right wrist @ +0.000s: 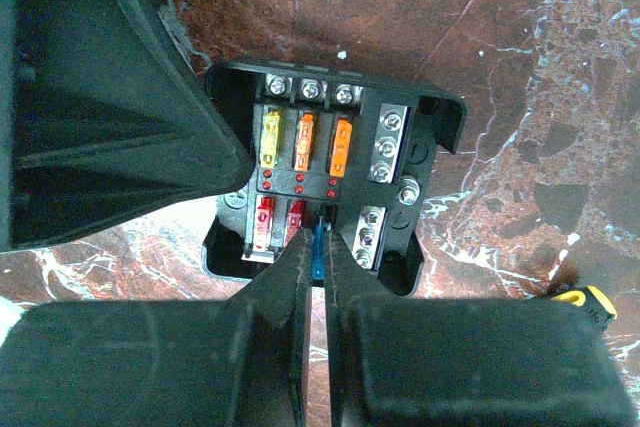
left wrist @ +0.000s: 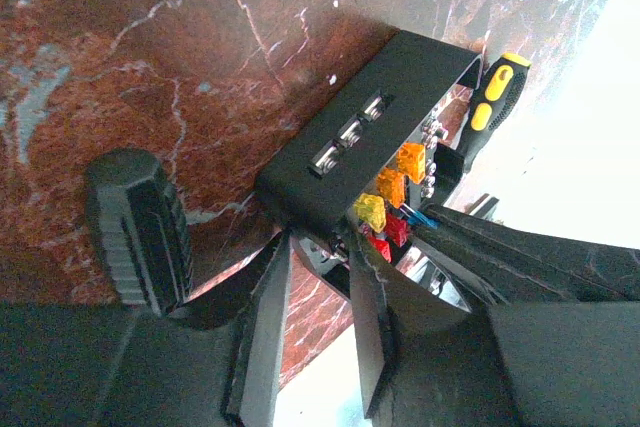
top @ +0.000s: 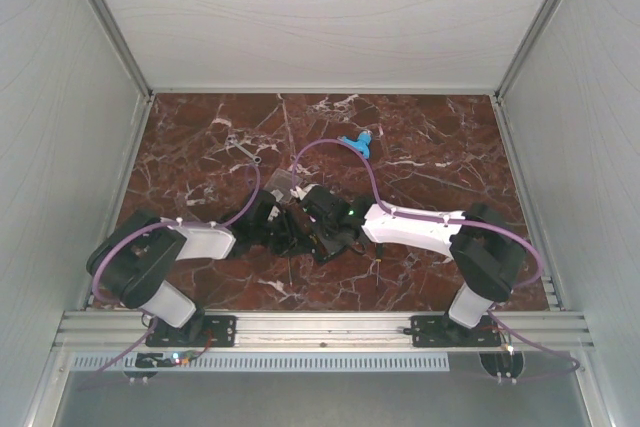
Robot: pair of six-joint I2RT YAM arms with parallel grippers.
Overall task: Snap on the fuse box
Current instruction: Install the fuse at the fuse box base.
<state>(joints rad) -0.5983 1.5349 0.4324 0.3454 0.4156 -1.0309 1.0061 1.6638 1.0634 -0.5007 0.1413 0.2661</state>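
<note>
The fuse box (right wrist: 440, 127) lies open on the marble, a black tray with yellow, orange and red fuses in rows. My right gripper (right wrist: 318, 245) is shut on a small blue fuse (right wrist: 317, 259), held upright over the tray's lower row beside the red fuses. My left gripper (left wrist: 318, 247) stands at the box's edge (left wrist: 380, 97), one finger outside the wall and one inside near the fuses, with a gap showing between them. From above, both grippers (top: 300, 227) meet mid-table and hide most of the box. A clear square lid (top: 283, 185) lies just behind them.
A blue plastic piece (top: 357, 142) lies farther back, and a small metal wrench (top: 245, 152) sits back left. A screwdriver with a yellow and black handle (left wrist: 495, 97) lies close beside the box. Grey walls close in the table on three sides.
</note>
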